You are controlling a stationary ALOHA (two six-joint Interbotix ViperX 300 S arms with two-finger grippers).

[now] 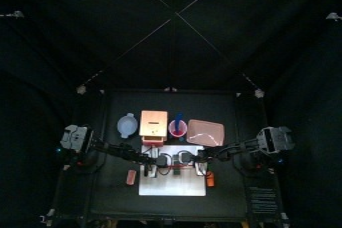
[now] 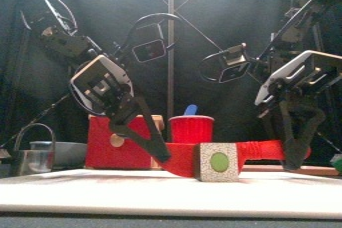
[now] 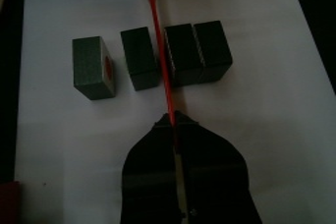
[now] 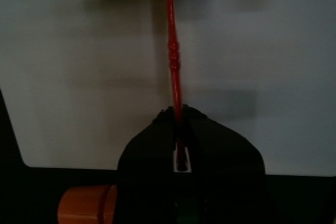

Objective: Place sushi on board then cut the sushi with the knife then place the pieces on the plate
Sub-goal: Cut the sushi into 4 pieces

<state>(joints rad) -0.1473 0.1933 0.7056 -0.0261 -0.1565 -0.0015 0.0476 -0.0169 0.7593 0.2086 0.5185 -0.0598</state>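
The dark green sushi roll (image 3: 136,58) lies on the white cutting board (image 3: 53,140), split into several blocks; one block (image 3: 92,66) stands apart at the end. A red knife (image 3: 160,41) runs edge-on across the roll, in the gap between two blocks. My left gripper (image 3: 175,125) is shut on one end of the knife. From the opposite side, my right gripper (image 4: 176,118) is shut on the other end of the same knife (image 4: 171,51). In the front view the nearest block (image 2: 218,160) sits between the left gripper (image 2: 154,150) and the right gripper (image 2: 297,157).
Behind the board stand the wooden box with a red drawer front (image 2: 114,137), the red cup (image 2: 191,129) holding a blue knife (image 2: 190,109), the pink tray (image 1: 205,130) and the blue-grey bowl (image 1: 127,124). A metal cutter (image 2: 38,155) stands far left. An orange toy (image 4: 85,205) lies off the board.
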